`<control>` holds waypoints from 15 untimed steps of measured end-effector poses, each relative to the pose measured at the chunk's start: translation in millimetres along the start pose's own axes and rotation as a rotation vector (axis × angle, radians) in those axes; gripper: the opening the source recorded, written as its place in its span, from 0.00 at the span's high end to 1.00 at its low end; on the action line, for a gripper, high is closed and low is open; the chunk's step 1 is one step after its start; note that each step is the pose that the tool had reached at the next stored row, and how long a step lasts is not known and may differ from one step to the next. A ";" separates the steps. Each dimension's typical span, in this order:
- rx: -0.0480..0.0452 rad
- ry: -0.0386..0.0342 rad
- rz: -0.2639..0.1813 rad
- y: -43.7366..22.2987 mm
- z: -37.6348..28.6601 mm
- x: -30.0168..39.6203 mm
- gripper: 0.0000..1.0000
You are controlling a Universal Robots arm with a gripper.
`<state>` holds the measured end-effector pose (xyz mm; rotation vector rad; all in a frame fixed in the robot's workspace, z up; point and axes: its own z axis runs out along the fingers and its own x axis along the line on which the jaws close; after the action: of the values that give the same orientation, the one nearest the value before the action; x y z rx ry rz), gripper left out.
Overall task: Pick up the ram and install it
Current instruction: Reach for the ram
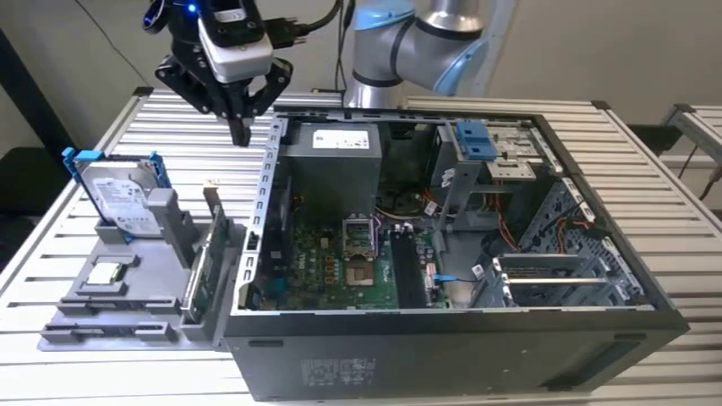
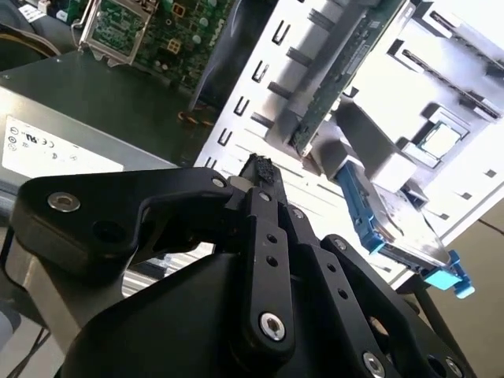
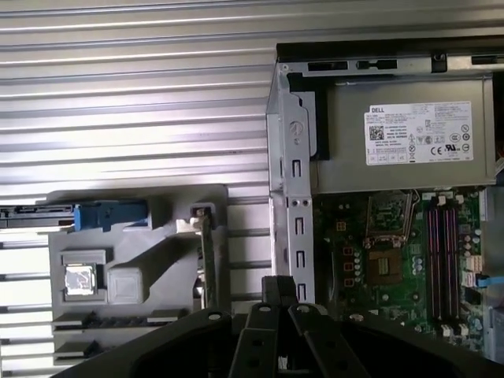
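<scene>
Toward the far side of the table, the gripper has its fingers pressed together, with nothing between them that we can make out. It hangs over the table just outside a rear corner of the open computer case, well apart from the ram. We take the ram to be the green narrow stick standing on edge in a slot at the side of the grey fixture nearest the case. We judge it light, stiff, thin and fragile, best pinched across its long edges, clear of chips and contacts. Surface is a ribbed metal table, likely slick. The room has a pale wall, and the arm rises behind the case.
</scene>
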<state>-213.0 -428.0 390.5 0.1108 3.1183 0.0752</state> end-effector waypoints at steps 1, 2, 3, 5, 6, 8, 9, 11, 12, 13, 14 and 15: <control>0.0001 0.0001 0.000 -0.9 -0.1 2.3 0.89; 0.0000 0.0000 0.000 -1.7 -0.1 4.6 0.89; 0.0000 0.0000 0.000 -2.6 -0.2 7.2 0.89; 0.0000 0.0000 0.000 -4.3 -0.3 11.8 0.89; 0.0000 0.0000 0.000 -5.1 -0.3 14.1 0.89; 0.0000 0.0000 0.000 -6.7 -0.5 18.8 0.89; 0.0001 0.0000 0.000 -7.5 -0.5 21.0 0.89; 0.0000 0.0000 0.000 -8.9 -0.6 25.6 0.89; -0.0001 0.0000 0.000 -9.7 -0.7 27.9 0.89; 0.0000 0.0000 0.000 -10.5 -0.8 30.3 0.89; 0.0000 0.0000 0.000 -11.3 -0.8 33.0 0.89; 0.0000 0.0000 0.000 -12.2 -0.9 35.5 0.89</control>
<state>-249.3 -437.7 390.2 0.1108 3.1183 0.0752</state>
